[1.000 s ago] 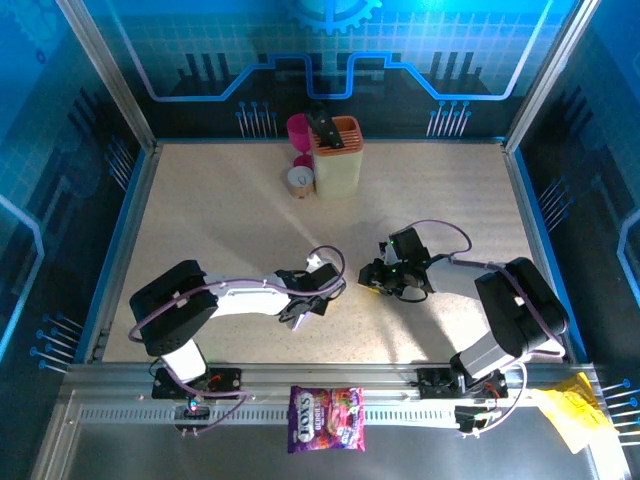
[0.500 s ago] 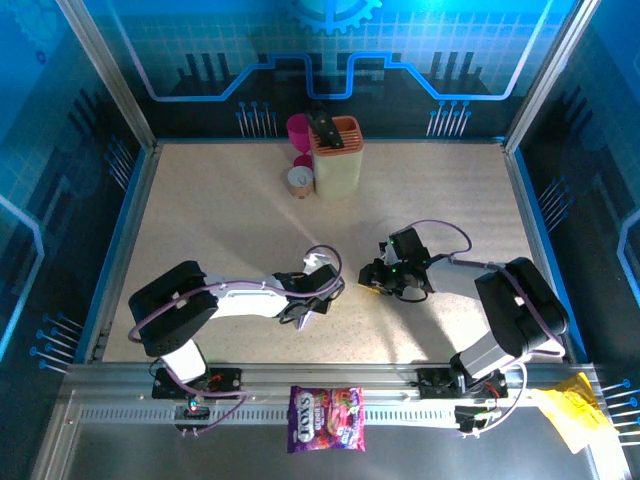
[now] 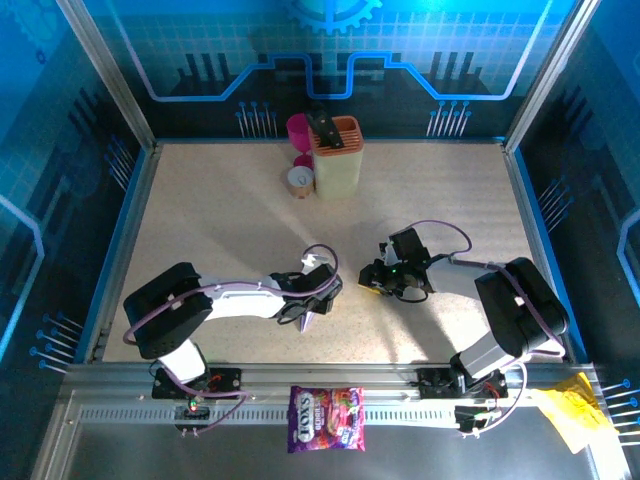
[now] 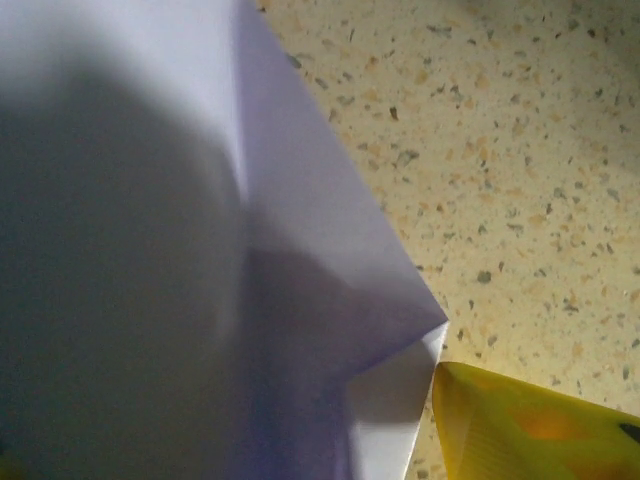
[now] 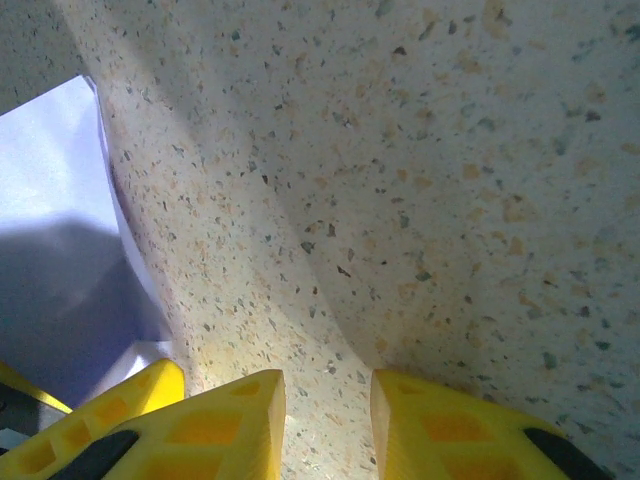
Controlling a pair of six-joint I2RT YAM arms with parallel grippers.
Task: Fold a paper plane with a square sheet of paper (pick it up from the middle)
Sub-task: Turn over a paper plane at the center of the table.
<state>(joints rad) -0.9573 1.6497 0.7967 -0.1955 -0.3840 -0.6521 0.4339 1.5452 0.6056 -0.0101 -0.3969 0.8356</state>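
Risk here: the paper plane could slip and its folds spring open if the left gripper lets go, and nobody can tell if those jaws actually grip it. It's under that gripper, by the middle of the desk's near edge. The tip seemingly points at that edge, long axis far-to-near. The right gripper is narrow, empty, just beside.

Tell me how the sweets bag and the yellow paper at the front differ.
Colour: the sweets bag is purple-pink with print; the yellow paper is plain. Shape: the bag lies flat and rectangular; the paper is crumpled. Place: the bag sits between the arm bases; the paper lies far right, past the right arm's base. Both rest on the metal ledge, off the speckled tabletop.
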